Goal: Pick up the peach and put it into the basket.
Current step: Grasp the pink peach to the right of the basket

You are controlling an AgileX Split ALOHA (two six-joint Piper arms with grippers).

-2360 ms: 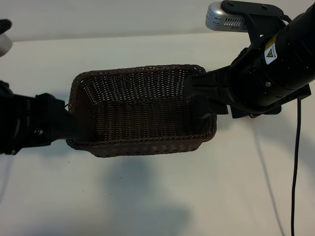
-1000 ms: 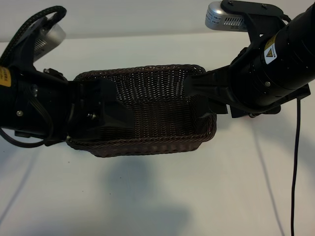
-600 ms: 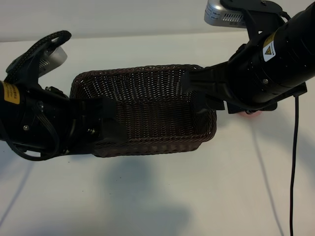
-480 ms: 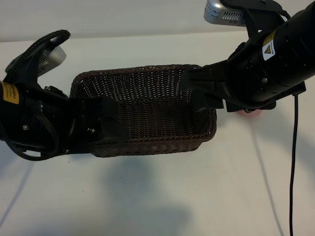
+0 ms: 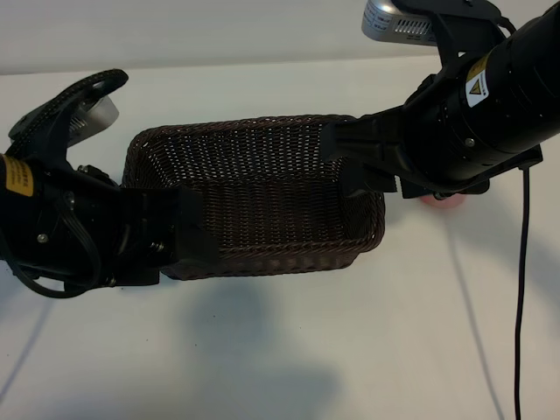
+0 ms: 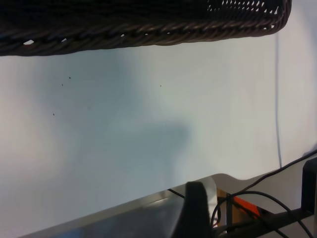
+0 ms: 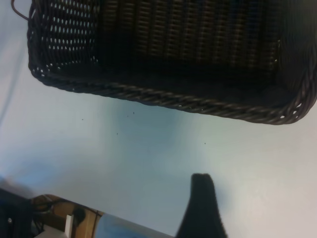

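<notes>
Basket (image 5: 262, 192) is seen centred on the white bench (image 5: 350, 350), between the two hands. Left hand (image 5: 188, 238) is placed over the basket's near-left corner, tilted downward toward the rim. Its fingers are spread wide and nothing is gripped between them. In the left wrist view the braided rim of the basket (image 6: 143, 34) and bare bench (image 6: 124, 129) are shown, with one dark fingertip (image 6: 195, 208) visible at the frame edge.

Right hand (image 5: 350, 166) is positioned at the basket's right end, angled down over the rim, with the black arm behind it. Its fingers are also held wide, and no object is seen between them. In the right wrist view the basket (image 7: 168, 54) is seen lying beyond the hand, its woven interior bare, with a single dark fingertip (image 7: 202, 208) in front of it and bench (image 7: 124, 158) in between.

Peach (image 5: 440, 200) is located outside the basket, on the bench just past the right hand, mostly hidden under the right arm; only a small pink edge is seen. It is not touched by either hand as far as can be told. A black cable (image 5: 523, 289) is hung down beside the right arm.
</notes>
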